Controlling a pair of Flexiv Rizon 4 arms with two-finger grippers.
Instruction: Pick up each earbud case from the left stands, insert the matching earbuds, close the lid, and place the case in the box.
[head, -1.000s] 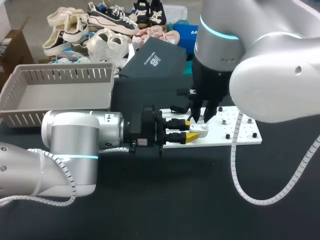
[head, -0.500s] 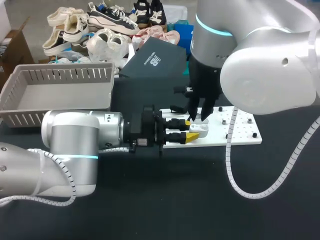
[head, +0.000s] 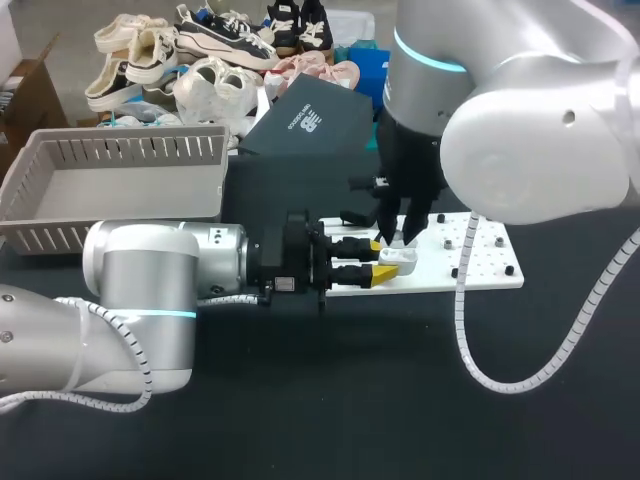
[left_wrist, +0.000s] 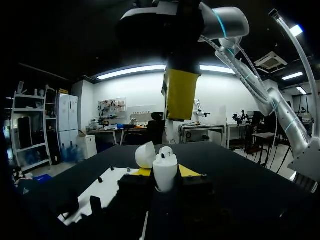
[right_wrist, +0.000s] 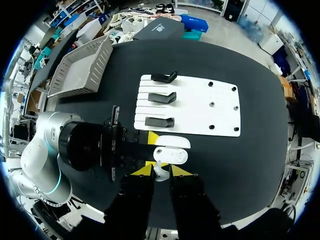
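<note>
Earbud insertion was in hand. Our left pincer (head: 380, 262) gripped the open case (head: 402, 257) at frame centre. The right pincer (head: 397, 240) hovered just above; it was nearly closed around the earbud, though we could not tell whether it had a firm hold. Next, we judged, the earbud (left_wrist: 166, 151) needed pressing home. The right pincer had shifted slightly left since a second earlier.

Black table (head: 380, 400) is carrying a white board (head: 490, 265) and a grey box (head: 120, 190). The board is lying near the middle, three black stands (right_wrist: 160, 97) sitting on its left part; the box is resting apart, at the far left.
</note>
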